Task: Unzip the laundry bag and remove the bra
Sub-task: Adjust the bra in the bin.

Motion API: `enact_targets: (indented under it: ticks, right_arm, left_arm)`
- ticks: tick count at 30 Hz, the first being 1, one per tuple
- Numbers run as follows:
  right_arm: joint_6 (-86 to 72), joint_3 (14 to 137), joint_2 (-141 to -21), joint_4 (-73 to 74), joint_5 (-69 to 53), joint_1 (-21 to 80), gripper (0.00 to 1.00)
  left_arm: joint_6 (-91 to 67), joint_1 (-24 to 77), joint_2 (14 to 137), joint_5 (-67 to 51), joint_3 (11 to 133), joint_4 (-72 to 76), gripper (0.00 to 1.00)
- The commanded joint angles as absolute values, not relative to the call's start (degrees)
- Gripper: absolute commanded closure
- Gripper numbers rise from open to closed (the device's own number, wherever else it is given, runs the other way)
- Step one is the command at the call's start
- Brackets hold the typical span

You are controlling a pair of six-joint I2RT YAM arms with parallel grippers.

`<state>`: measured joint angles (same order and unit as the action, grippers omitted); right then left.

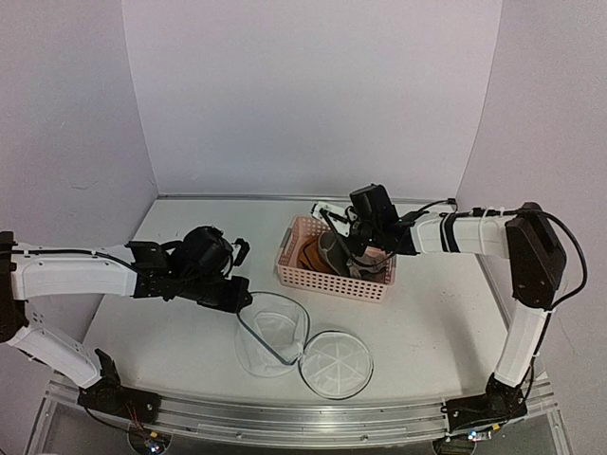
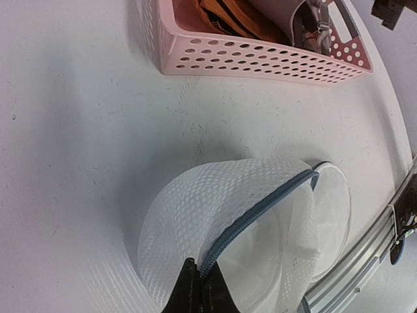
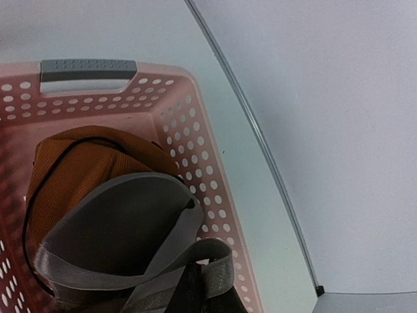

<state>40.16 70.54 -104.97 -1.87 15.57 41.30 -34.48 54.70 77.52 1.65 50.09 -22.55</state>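
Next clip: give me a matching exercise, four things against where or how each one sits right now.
Things:
1. laundry bag
2. bra
3. round lid
4. pink basket

Places or states:
a. lies inside the basket
b. unzipped, flat on the table beside the bag
c. rim pinched by the shut left gripper
d. stands farther back than the bag

Pairs: 1-c, 2-a, 3-b, 4-d
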Motion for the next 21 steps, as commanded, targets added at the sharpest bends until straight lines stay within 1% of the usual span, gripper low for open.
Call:
enact_targets:
  ticks: [1, 3, 7, 17, 21]
  right_arm:
    - [38.7, 75.6, -107.7, 5.2, 11.3, 40.4, 0.89]
    - [38.1, 75.5, -108.0, 5.7, 10.3, 40.2, 0.80]
    - [37.1, 75.0, -107.3, 6.1, 10.0, 39.8, 0.67]
    - [34.3, 74.9, -102.2, 10.4, 10.7, 39.8, 0.54]
    - [32.0, 74.9, -98.6, 13.5, 8.1, 39.9, 0.49]
  left_arm:
    - [-34.4, 54.4, 75.8, 1.9, 49.8, -22.2, 1.00]
    - [-34.5, 54.4, 75.9, 1.8, 49.7, -22.2, 1.00]
    - [-34.4, 54.4, 76.6, 1.5, 50.0, -22.2, 1.00]
    - [-33.9, 54.4, 77.8, 1.1, 50.8, -22.2, 1.00]
    - [-33.8, 54.4, 77.9, 1.0, 51.1, -22.2, 1.00]
